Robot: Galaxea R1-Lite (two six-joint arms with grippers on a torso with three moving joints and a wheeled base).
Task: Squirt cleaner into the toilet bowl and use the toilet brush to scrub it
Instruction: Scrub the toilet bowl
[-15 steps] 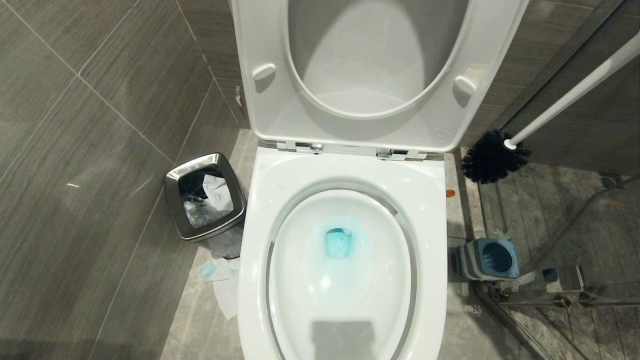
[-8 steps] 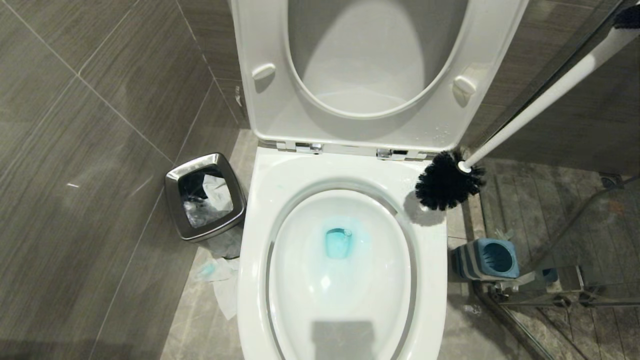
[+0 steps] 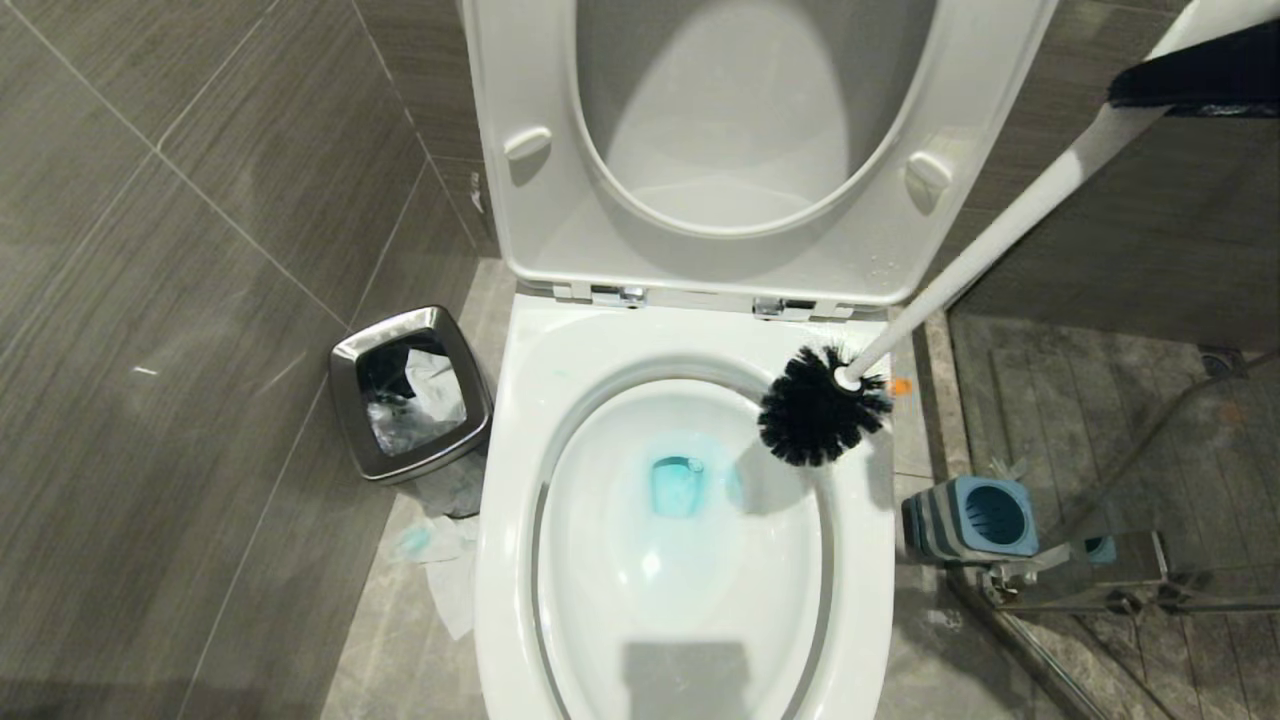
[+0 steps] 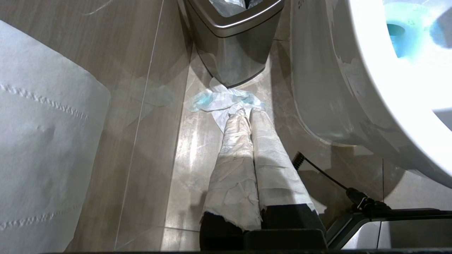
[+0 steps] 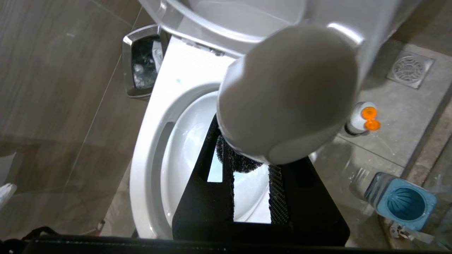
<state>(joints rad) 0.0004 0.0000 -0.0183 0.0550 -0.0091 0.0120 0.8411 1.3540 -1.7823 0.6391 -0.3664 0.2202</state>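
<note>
1. While blue cleaner already tints the water at the bottom of the large white glossy ceramic toilet bowl (image 3: 690, 560), the squirting step looks done and the scrubbing step is the one in hand.
2. Clamped in the right gripper (image 3: 1190, 85), up at the far right by the glass partition, is the toilet brush (image 3: 1000, 235) with its slim white plastic handle; the black fingers are closed around the handle just below its rounded knob end, which fills the right wrist view.
3. Its round black bristle head (image 3: 822, 410) hangs over the bowl's right rear rim, above the white ceramic and not yet down in the water, as far as I can judge.
4. Empty on the floor, just right of the toilet, stands the squat grey-and-blue ribbed holder (image 3: 975, 520).
5. Parked low on the other side, the left gripper (image 4: 247, 116) has its paper-wrapped fingers pressed together and holds nothing, pointing at crumpled tissue (image 4: 226, 100) near the small steel waste bin (image 3: 412, 392).
6. Next, I would say, the head must be lowered inside the basin and swept around its wall, keeping the long handle clear of the raised white seat and lid (image 3: 540, 200).
</note>
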